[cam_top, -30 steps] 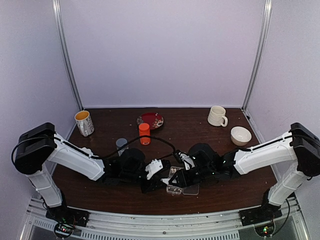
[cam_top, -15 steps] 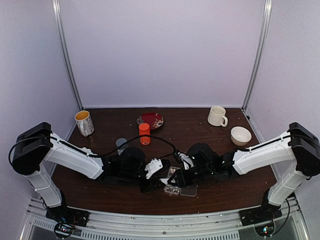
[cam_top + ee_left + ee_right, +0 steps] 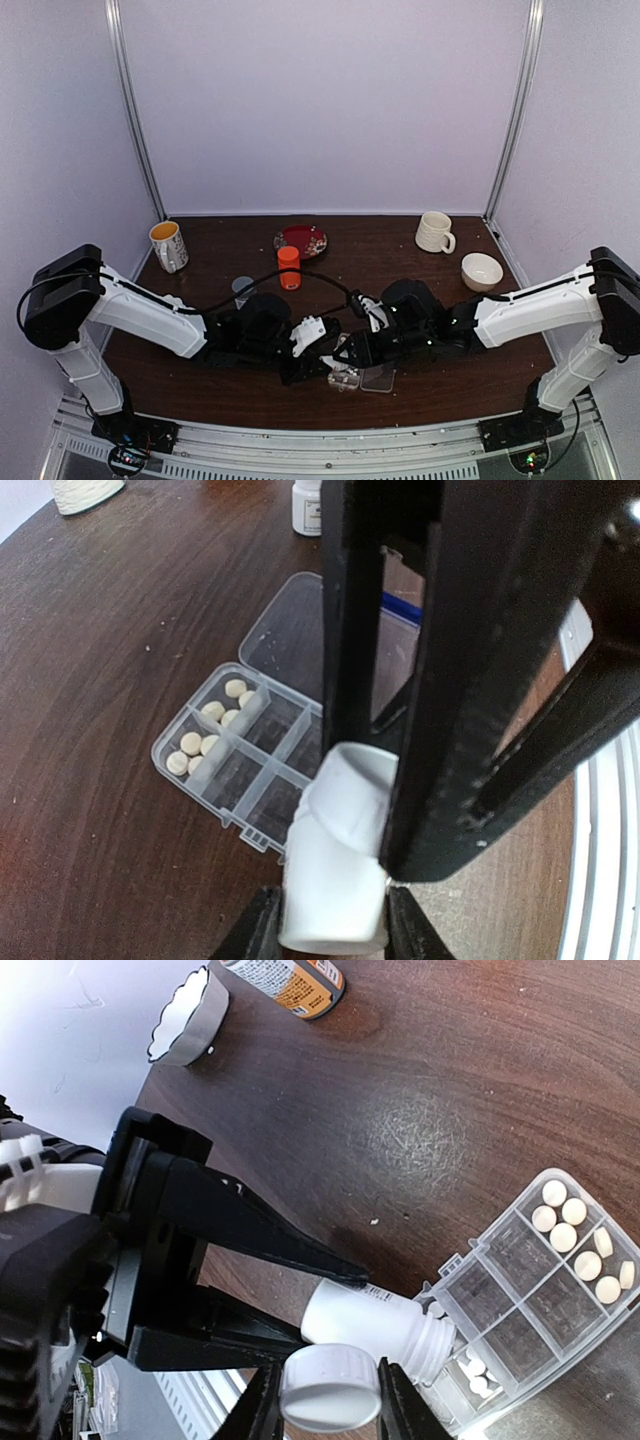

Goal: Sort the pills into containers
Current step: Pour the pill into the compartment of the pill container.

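Looking down from overhead onto a dark brown table boxed in by pale lilac walls. Finding the left arm and right arm stretched inward, nearly meeting at lower centre, just above a clear organiser box with its lid lying open to the right. Taking in, toward the upper edge of the table, an orange bottle, a red plate and a white bowl, all well apart from the box. Failing, from up there, to make out the box's contents or either claw's load.

Seeing, at the bottom of the left wrist frame, the left gripper clenched on a small white bottle covering the box's lower right end. Seeing too the pills, cream discs sitting in the two compartments at the box's left end, and a second white bottle standing at the top edge beyond the lid.

Seeing, at the bottom centre of the right wrist frame, the right gripper clamped on a round white cap, just below the bottle. Noticing here alone the bottle lying nearly level, uncapped, with mouth pointing right over the box's lower left corner, and a few more pills lying in the compartment under that mouth, a spot hidden behind the bottle in the left wrist frame.
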